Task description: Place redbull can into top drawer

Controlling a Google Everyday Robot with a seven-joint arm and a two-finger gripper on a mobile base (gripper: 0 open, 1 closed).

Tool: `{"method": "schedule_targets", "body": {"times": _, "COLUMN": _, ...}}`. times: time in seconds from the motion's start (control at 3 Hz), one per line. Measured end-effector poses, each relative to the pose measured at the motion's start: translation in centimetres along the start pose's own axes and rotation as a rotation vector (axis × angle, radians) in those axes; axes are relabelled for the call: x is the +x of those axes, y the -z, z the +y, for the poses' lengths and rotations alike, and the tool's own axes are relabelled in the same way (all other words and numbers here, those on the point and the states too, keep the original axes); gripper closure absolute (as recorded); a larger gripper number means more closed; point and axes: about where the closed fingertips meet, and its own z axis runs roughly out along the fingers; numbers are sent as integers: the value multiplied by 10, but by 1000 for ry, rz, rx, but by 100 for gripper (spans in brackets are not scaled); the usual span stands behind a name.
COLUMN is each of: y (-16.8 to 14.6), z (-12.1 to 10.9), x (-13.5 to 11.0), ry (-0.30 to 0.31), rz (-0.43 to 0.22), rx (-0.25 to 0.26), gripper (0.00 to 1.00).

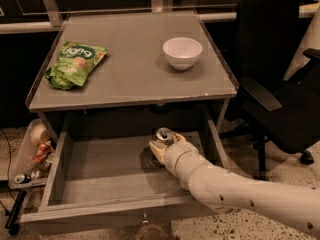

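The top drawer (95,176) stands pulled open below the grey tabletop, its flat bottom mostly bare. The redbull can (163,136) stands upright inside the drawer at its right back part; only its silver top and a bit of its side show. My gripper (161,150) reaches into the drawer from the lower right on a white arm and sits around the can. The gripper's near finger hides the lower part of the can.
A white bowl (182,52) and a green snack bag (75,64) lie on the tabletop (130,79). A bin with litter (31,154) hangs at the drawer's left. A black office chair (280,89) stands to the right.
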Motion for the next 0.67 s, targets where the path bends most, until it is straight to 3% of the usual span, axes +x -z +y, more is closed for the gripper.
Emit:
{"method": "schedule_targets", "body": {"times": 0.33, "y": 0, "z": 0, "x": 0, "ry": 0, "rz": 0, "rx": 0, "gripper": 0}}
{"method": "schedule_targets", "body": {"times": 0.67, "y": 0, "z": 0, "x": 0, "ry": 0, "rz": 0, "rx": 0, "gripper": 0}}
